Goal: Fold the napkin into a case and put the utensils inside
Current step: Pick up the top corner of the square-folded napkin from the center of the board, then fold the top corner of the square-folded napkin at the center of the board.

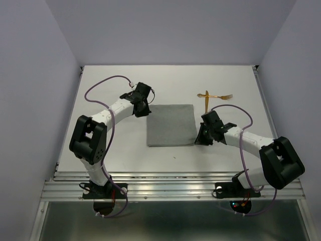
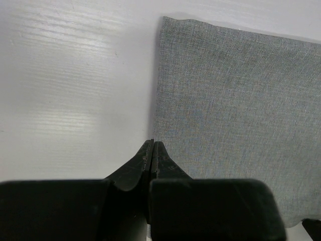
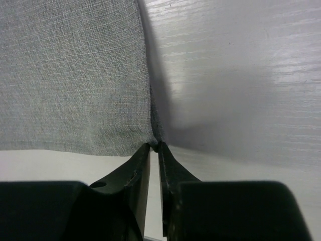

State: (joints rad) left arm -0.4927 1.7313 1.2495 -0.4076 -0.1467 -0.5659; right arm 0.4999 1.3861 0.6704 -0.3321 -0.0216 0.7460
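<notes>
The grey napkin (image 1: 170, 125) lies flat in the middle of the white table (image 1: 115, 80). My left gripper (image 1: 147, 111) is at its far left corner. In the left wrist view that gripper (image 2: 152, 142) is shut, its tips hovering above the left edge of the cloth (image 2: 235, 100). My right gripper (image 1: 199, 140) is at the near right corner. In the right wrist view it (image 3: 154, 146) is shut on that corner of the napkin (image 3: 75, 75), which puckers up between the tips. Two golden utensils (image 1: 207, 95) lie crossed beyond the right arm, the fork's tines (image 1: 229, 96) pointing right.
White walls close in the table on the left, right and back. A metal rail (image 1: 170, 183) runs along the near edge where both arm bases are bolted. Purple cables loop beside each arm.
</notes>
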